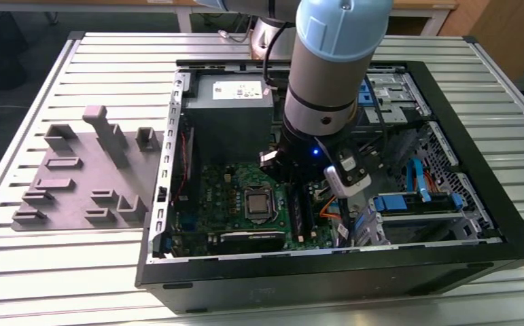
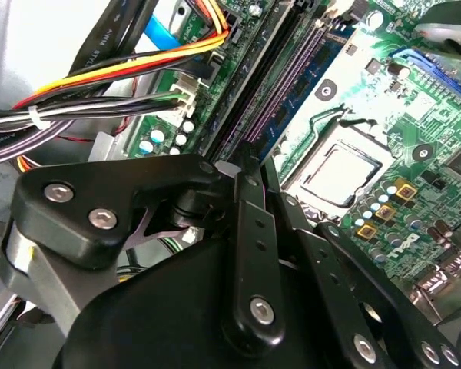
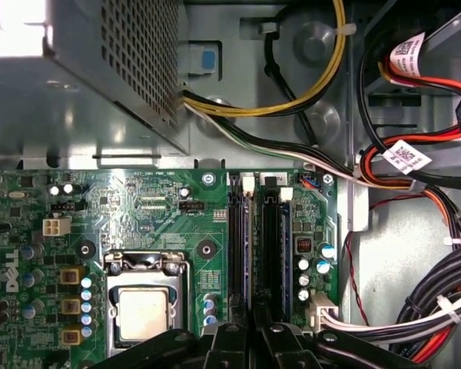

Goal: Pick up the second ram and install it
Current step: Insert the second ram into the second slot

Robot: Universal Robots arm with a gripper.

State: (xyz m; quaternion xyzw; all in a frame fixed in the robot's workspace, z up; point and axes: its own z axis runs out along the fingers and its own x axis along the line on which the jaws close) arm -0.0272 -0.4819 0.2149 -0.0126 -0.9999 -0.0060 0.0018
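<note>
My gripper (image 3: pixel 253 336) is low over the memory slots (image 3: pixel 240 231) of the green motherboard (image 3: pixel 138 207), its black fingers (image 3: pixel 229 338) drawn close together. A thin dark strip, the second ram (image 3: pixel 257 254) seen edge-on, runs out from between them along the slots. In the second wrist view the gripper (image 2: pixel 242 165) comes down at the end of the long black slots (image 2: pixel 288 77). In the exterior view the arm (image 1: pixel 329 81) reaches down into the open computer case (image 1: pixel 479 176).
A processor socket (image 3: pixel 142 311) lies beside the slots. Cable bundles (image 3: pixel 415 154) crowd the far side of the slots, and a metal power supply box (image 3: pixel 100 77) stands beyond the board. A grey plastic fixture (image 1: pixel 80 176) sits on the slatted table at the exterior view's left.
</note>
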